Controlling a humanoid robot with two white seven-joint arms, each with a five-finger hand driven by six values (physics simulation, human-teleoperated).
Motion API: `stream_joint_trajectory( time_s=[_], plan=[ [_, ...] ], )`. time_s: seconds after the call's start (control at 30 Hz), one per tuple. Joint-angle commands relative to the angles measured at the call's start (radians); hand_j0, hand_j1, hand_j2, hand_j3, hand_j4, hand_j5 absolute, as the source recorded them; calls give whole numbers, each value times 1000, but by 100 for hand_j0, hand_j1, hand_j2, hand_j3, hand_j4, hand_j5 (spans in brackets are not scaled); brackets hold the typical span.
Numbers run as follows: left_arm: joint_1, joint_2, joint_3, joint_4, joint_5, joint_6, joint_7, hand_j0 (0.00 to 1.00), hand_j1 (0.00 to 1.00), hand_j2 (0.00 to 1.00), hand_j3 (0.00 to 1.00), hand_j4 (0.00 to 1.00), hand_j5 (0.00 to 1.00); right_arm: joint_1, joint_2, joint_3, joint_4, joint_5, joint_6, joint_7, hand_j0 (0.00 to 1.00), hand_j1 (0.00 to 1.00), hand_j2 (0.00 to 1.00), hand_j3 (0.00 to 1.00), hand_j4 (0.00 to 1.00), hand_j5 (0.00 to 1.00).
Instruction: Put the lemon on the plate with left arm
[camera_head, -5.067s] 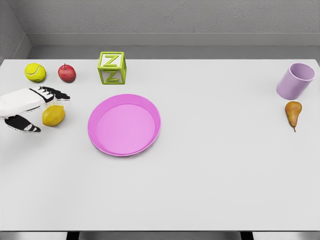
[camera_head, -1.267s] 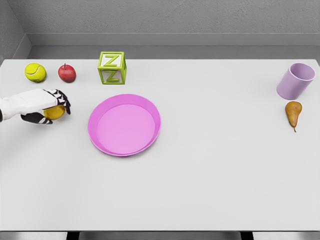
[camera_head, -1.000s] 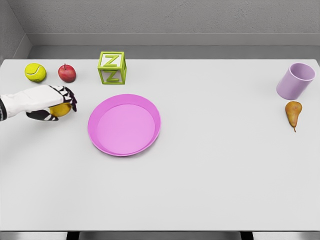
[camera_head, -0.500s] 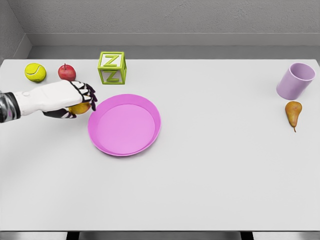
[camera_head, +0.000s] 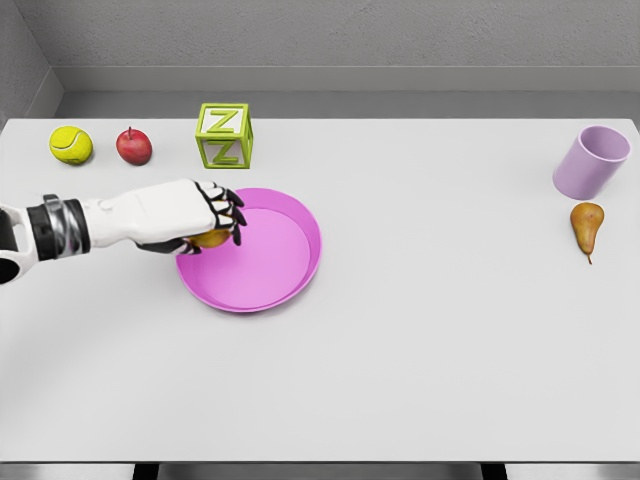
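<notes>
One hand works: the left hand (camera_head: 195, 213) reaches in from the left edge, its white forearm stretched across the table (camera_head: 420, 340), and its fingers (camera_head: 232, 212) curl around the lemon (camera_head: 211, 238), which shows only as a yellow sliver under the palm. Hand and lemon sit over the left rim of the pink plate (camera_head: 262, 262); whether the lemon touches the plate cannot be told.

Behind the plate stands a green block (camera_head: 225, 135) with a "Z" readable on its top face and another "Z" on its front face. No other writing is legible on anything. Left of the block, near the table's far edge, lie a red apple (camera_head: 134, 146) and a yellow-green ball (camera_head: 71, 144), close together but apart.

Far to the right, well apart from the plate, a lilac cup (camera_head: 592, 161) stands tilted, its mouth turned up and toward the camera. A brown pear (camera_head: 586, 227) lies just in front of it, stem pointing toward the near edge.
</notes>
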Motion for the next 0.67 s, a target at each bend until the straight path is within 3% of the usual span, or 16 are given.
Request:
stream_joint_trajectory(
  time_s=[0.0,0.03,0.07,0.23,0.27,0.33,0.4,0.53,0.57,0.63],
  plan=[
    [0,-8,-8,-5,4,3,2,61,61,61,61,61,61,0,0,0,0,0,0,0,100,100,100,100,100,100],
    [0,-11,-8,-3,9,3,3,88,88,88,88,88,88,0,0,0,0,-1,0,0,100,100,100,100,100,100],
    [-3,-13,-7,-3,9,3,5,100,100,100,100,100,100,0,0,0,0,-1,0,0,100,100,100,100,100,100],
    [-8,-2,5,0,12,3,5,100,100,100,100,100,100,0,0,0,0,-1,0,0,100,100,100,100,100,100],
    [-21,8,22,7,15,3,6,100,100,100,100,100,100,0,0,0,0,-1,0,0,100,100,100,100,100,100],
    [-11,62,125,35,30,3,8,100,100,100,100,100,100,0,0,0,0,-1,0,0,100,100,100,100,100,100],
    [-6,94,150,69,72,3,8,100,100,100,100,100,100,0,0,0,0,-1,0,0,100,100,100,100,100,100],
    [9,123,188,322,179,3,11,100,100,100,100,100,100,0,0,0,0,-1,0,0,100,100,100,100,100,100],
    [9,122,188,363,182,3,11,100,100,100,100,100,100,0,0,0,0,-1,0,0,100,100,100,100,100,100],
    [9,123,188,366,181,3,11,100,100,100,100,100,100,0,0,0,0,0,0,0,100,100,100,100,100,100]
  ],
)
